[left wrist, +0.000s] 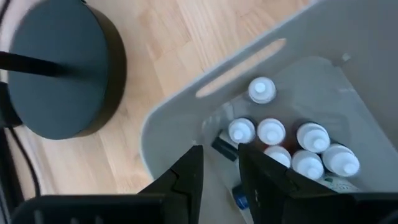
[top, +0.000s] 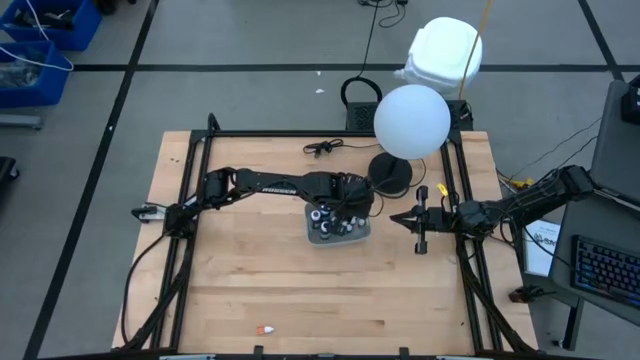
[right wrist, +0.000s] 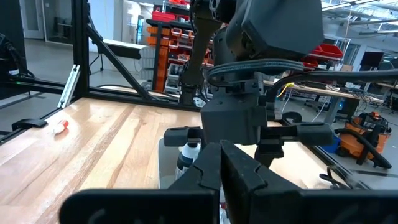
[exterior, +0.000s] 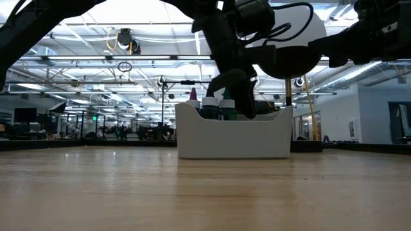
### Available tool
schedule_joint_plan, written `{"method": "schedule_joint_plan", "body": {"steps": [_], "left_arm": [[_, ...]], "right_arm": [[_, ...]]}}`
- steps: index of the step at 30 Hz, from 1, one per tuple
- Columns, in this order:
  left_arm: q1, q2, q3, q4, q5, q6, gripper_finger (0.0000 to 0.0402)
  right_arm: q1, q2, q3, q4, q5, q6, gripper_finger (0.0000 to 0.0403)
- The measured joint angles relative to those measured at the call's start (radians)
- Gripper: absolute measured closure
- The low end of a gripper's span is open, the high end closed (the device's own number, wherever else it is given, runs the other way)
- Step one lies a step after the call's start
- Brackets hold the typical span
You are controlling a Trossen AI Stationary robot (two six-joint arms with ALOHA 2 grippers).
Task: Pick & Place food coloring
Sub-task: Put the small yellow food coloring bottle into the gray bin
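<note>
Wooden planks make up the counter (top: 300, 290), which is ringed by a black frame. Just under the left tool (left wrist: 217, 171) a grey tray (left wrist: 180, 118) is seen, and the food coloring (left wrist: 292, 146) is gathered inside it as a cluster of small white-capped bottles, upright and touching one another. The left tool is held over the tray's far wall with its two dark fingers (left wrist: 186, 177) parted by a narrow gap; nothing is seen between them, though a dark bottle lies right at their tips, so a hold on it cannot be judged. Beyond the tray, a black round lamp base (left wrist: 59, 68) stands on the counter, close to the tray but apart from it. The right tool (top: 422, 219) is kept off to the tray's other side, near the counter's edge, its fingers clenched together on nothing. A white globe (top: 412, 121) is seen above the lamp base
</note>
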Motion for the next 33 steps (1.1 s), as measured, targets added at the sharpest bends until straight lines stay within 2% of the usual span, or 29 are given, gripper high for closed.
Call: {"method": "schedule_joint_plan", "body": {"steps": [4, 7, 11, 14, 17, 21, 24, 27, 29, 33], "left_arm": [[-0.005, -0.010, 0.001, 0.049, -0.013, 0.021, 0.0294], [-0.028, -0.037, 0.060, 0.036, -0.018, 0.045, 0.0293], [-0.077, -0.112, 0.204, -0.066, -0.014, 0.040, 0.0293], [-0.111, -0.188, 0.305, -0.200, -0.014, 0.029, 0.0296], [-0.140, -0.296, 0.347, -0.316, -0.036, -0.023, 0.0321], [-0.165, -0.469, 0.331, -0.517, -0.145, -0.182, 0.0386], [-0.167, -0.602, 0.255, -0.642, -0.230, -0.358, 0.0391], [-0.180, -0.763, 0.092, -0.662, -0.293, -0.495, 0.0395], [-0.196, -0.884, -0.054, -0.610, -0.293, -0.543, 0.0397], [-0.248, -1.137, -0.408, -0.396, -0.293, -0.584, 0.0397]], "right_arm": [[0.000, 0.000, 0.000, 0.000, 0.000, 0.000, 0.0403], [0.000, 0.000, 0.000, 0.000, 0.000, 0.000, 0.0403], [0.000, 0.000, 0.000, -0.004, -0.001, 0.005, 0.0403], [0.000, 0.000, 0.000, -0.003, -0.002, 0.008, 0.0403], [0.002, 0.000, 0.000, -0.004, -0.003, 0.008, 0.0403], [0.002, 0.000, 0.000, -0.005, -0.002, 0.008, 0.0403], [0.002, 0.000, 0.000, -0.004, -0.002, 0.006, 0.0403], [0.002, 0.000, 0.000, -0.004, -0.003, 0.005, 0.0403], [0.002, 0.000, 0.000, -0.004, -0.003, 0.004, 0.0403], [0.002, 0.000, 0.000, -0.004, -0.003, 0.000, 0.0403]]}}
